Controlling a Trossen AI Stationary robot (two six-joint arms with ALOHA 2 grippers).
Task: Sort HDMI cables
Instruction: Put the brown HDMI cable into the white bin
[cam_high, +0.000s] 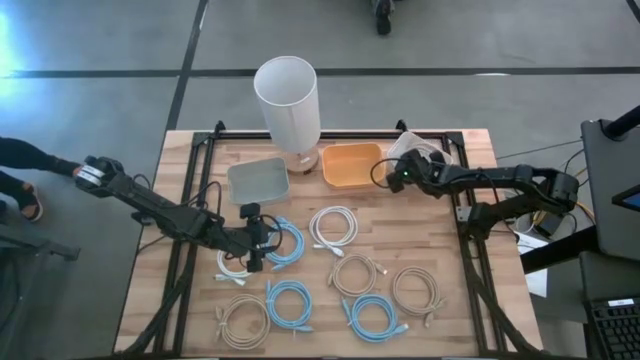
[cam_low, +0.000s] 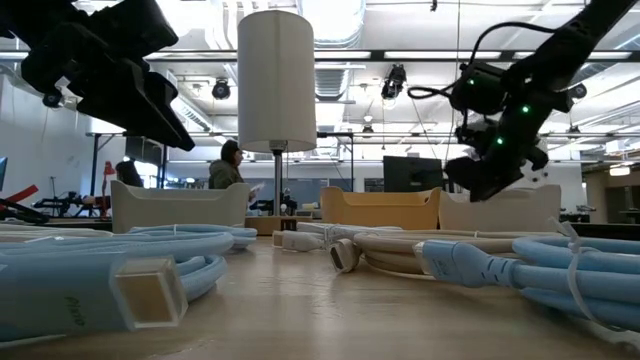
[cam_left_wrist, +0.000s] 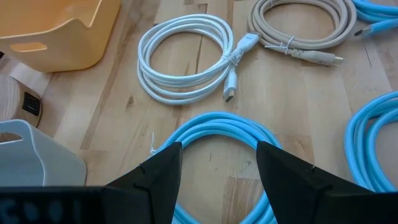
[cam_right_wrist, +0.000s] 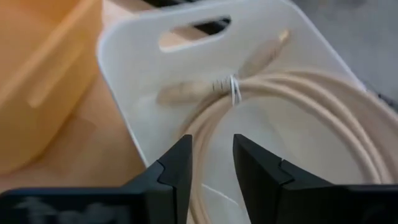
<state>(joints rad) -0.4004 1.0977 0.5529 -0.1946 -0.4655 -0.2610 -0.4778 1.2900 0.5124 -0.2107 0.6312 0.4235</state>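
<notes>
Several coiled HDMI cables lie flat on the wooden table: white (cam_high: 333, 225), light blue (cam_high: 285, 243), (cam_high: 290, 303), (cam_high: 373, 315) and beige (cam_high: 358, 272), (cam_high: 417, 290), (cam_high: 243, 317). My left gripper (cam_high: 256, 238) hovers open over the light blue coil (cam_left_wrist: 217, 124); its fingers stand to either side of the coil's loop, apart from it. My right gripper (cam_high: 400, 172) hangs open above the white bin (cam_right_wrist: 205, 37). A beige coil (cam_right_wrist: 298, 106) lies inside that bin, below the fingers.
An orange bin (cam_high: 352, 163) and a grey bin (cam_high: 257, 180) sit along the far edge beside the white bin (cam_high: 420, 148). A tall white cylinder (cam_high: 287, 100) on a wooden base stands between them. Another white coil (cam_high: 232, 265) lies just by my left gripper.
</notes>
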